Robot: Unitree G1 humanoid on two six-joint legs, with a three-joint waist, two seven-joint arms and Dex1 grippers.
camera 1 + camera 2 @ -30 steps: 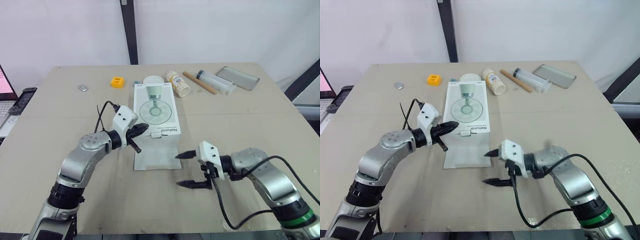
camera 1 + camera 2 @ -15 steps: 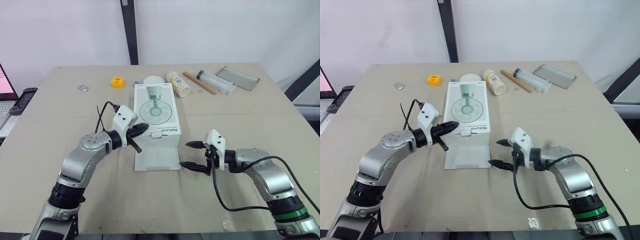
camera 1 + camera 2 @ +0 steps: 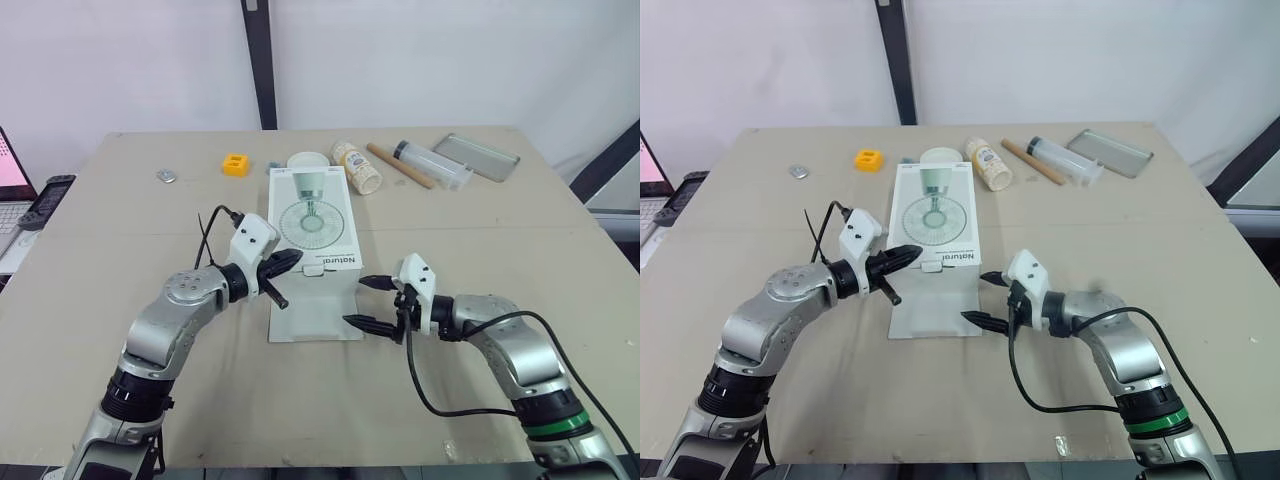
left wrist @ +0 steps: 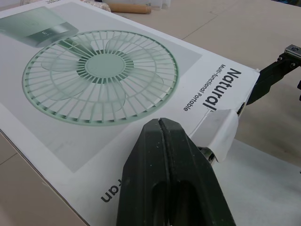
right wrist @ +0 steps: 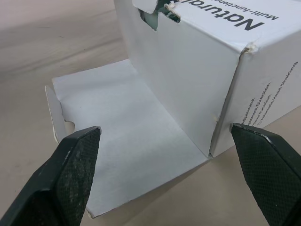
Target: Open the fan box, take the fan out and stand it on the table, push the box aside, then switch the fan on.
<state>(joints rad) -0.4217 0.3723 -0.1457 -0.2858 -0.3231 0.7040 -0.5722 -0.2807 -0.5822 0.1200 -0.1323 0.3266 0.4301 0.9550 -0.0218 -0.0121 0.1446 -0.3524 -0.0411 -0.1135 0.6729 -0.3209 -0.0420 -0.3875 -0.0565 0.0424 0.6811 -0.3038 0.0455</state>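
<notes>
Has swung the right gripper (image 3: pixel 358 302), spread wide and empty, in to the near right corner of the fan box (image 3: pixel 310 225), flat on the table (image 3: pixel 470 235) (front flap (image 3: pixel 315 318) already down). Keeps the left gripper (image 3: pixel 290 258) pinched shut, empty, over the box top. Likely readies fan removal.

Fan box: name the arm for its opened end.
Right, probably. The right gripper is open, facing the fan box's near end beside the folded-out flap; the left gripper is shut over the box top.

The fan box (image 4: pixel 108 94) reads "Natural" (smaller: "Multi-functional Portable").
</notes>
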